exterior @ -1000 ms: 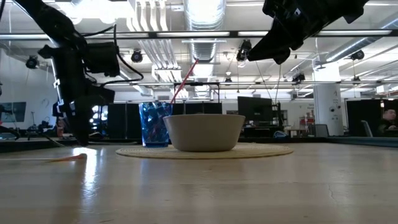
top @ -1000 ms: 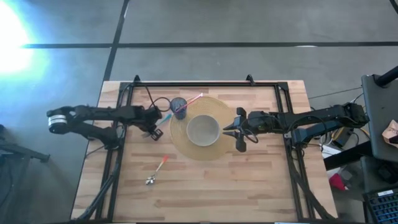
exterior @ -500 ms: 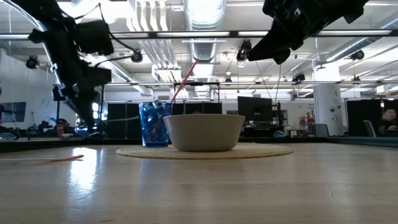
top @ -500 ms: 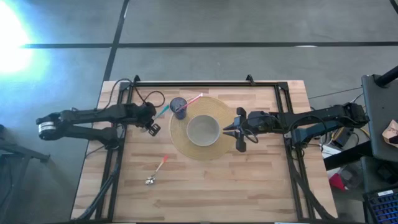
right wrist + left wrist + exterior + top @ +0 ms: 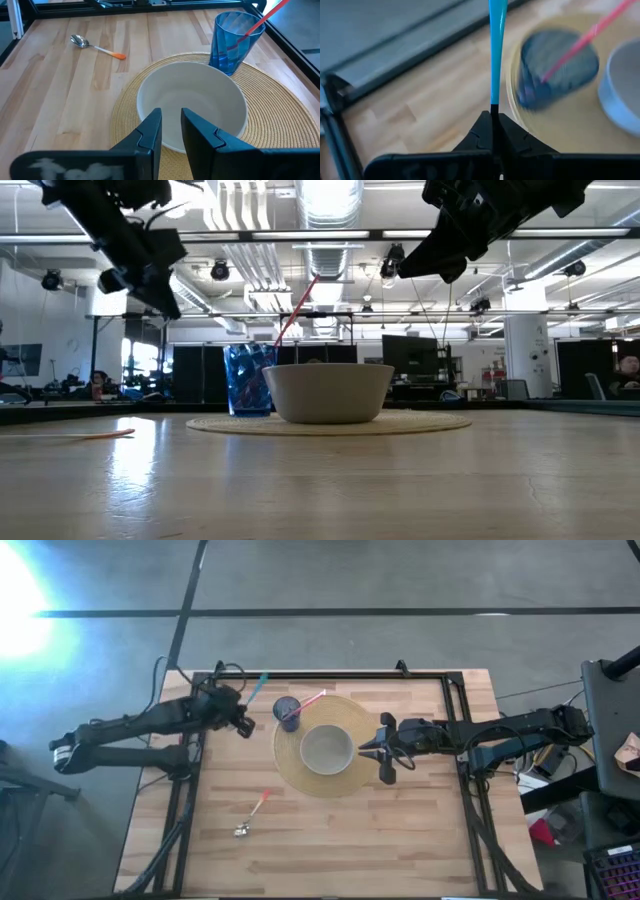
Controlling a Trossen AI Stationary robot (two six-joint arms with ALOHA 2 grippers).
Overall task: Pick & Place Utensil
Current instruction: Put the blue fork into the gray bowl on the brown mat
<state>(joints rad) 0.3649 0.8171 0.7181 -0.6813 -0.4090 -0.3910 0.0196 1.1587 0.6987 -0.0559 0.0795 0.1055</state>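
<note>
- Blue-handled utensil (image 5: pixel 496 55) sits pinched in your left tool (image 5: pixel 494 131), fingers shut on its end, lifted above the table's (image 5: pixel 400 830) far-left part.
- You look to be mid-carry; next, bring it over the blue cup (image 5: pixel 288 711) and tip it handle-down to drop in beside the pink straw (image 5: pixel 312 701).
- Its long axis runs straight out from the fingers, toward the far right.
- Your right tool (image 5: pixel 171 129) waits over the white bowl (image 5: pixel 192 107), fingers slightly apart, empty.
- An orange-handled spoon (image 5: pixel 253 813) lies near-left.
</note>
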